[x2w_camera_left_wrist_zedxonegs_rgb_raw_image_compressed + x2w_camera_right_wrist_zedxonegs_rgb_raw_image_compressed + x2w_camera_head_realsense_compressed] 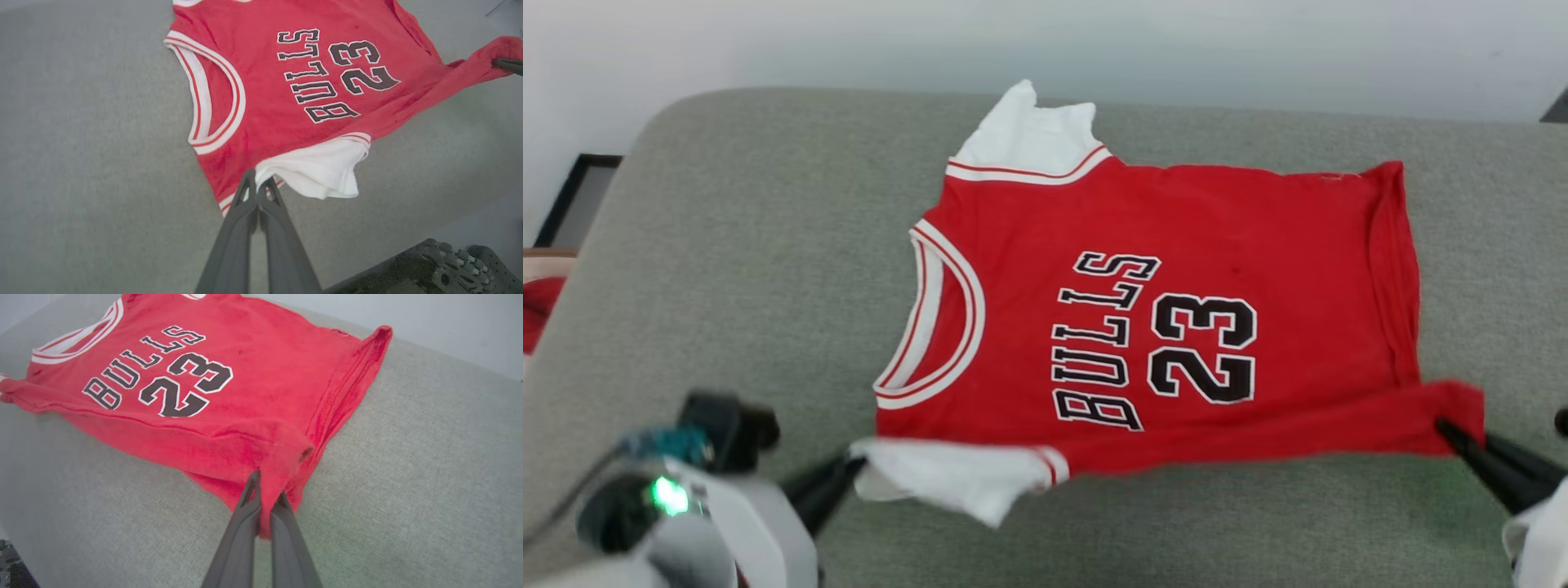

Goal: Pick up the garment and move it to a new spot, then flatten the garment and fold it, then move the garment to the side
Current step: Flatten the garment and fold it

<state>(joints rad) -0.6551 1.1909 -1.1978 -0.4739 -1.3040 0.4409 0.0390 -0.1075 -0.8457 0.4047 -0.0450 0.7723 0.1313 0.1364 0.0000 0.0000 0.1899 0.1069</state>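
Your left pincer [258,181] is clamped tight on the garment [1176,245], biting the near edge where the red body meets the near white sleeve [322,171]. Your right pincer [267,490] is likewise closed on cloth, with the near hem corner [286,457] bunched between its fingers and raised a little off the surface.

Between the two grips, the near long side of the garment hangs as a slightly lifted band. The rest lies spread on the grey cushion [768,245], logo side up, with the neck opening toward your left and the hem toward your right. The far white sleeve [1029,131] lies flat near the cushion's back edge.

You appear to be past the move and the flattening, at the start of the fold. The body looks smooth apart from a few ripples by the hem.

For the next move, raise both ends evenly and carry the near side over toward the far side. Keep the band taut so it lands straight. The near sleeve droops below the left grip, so watch that it tucks inside rather than trailing out.
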